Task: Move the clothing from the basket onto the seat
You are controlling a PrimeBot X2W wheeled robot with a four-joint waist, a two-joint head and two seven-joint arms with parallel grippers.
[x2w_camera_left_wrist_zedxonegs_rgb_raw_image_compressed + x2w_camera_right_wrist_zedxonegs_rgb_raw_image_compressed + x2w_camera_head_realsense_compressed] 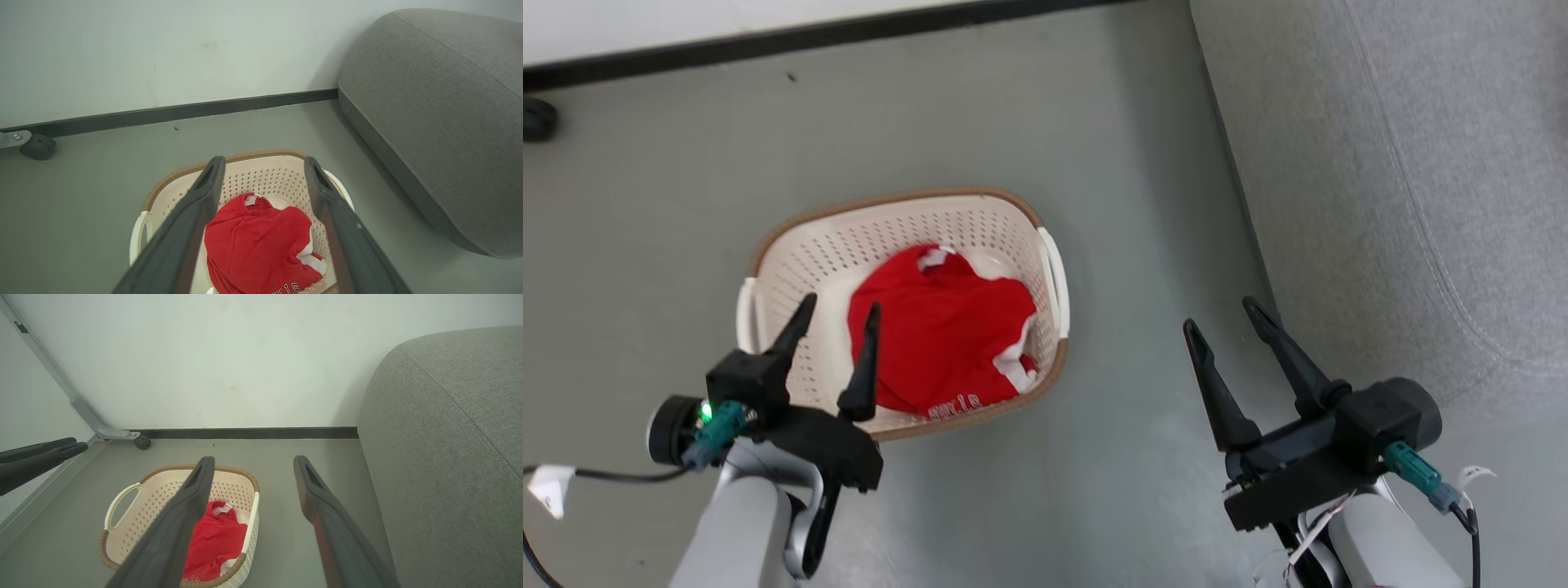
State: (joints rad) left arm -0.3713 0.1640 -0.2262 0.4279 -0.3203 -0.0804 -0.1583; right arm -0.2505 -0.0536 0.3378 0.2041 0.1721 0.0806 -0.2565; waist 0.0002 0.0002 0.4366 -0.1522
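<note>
Red clothing (pixel 939 331) (pixel 257 241) (pixel 214 543) with white trim and white lettering lies bunched in the cream perforated basket (pixel 800 253) (pixel 278 179) (pixel 135 522) on the grey floor. My left gripper (pixel 839 309) (pixel 263 163) hangs open above the basket's near left side, nothing between its fingers. To the right of the basket, my right gripper (pixel 1221 314) (pixel 251 463) is open and empty over bare floor, beside the grey seat (pixel 1405 180) (pixel 441 114) (pixel 449 457). The left gripper's fingertips (pixel 61 447) show at the right wrist view's left edge.
A white wall with a dark skirting strip (pixel 809 37) (pixel 204 110) runs behind the basket. A black caster (pixel 538 118) (pixel 39 147) (pixel 141 442) on a grey metal leg stands at the far left. Grey floor (pixel 1143 245) separates basket and seat.
</note>
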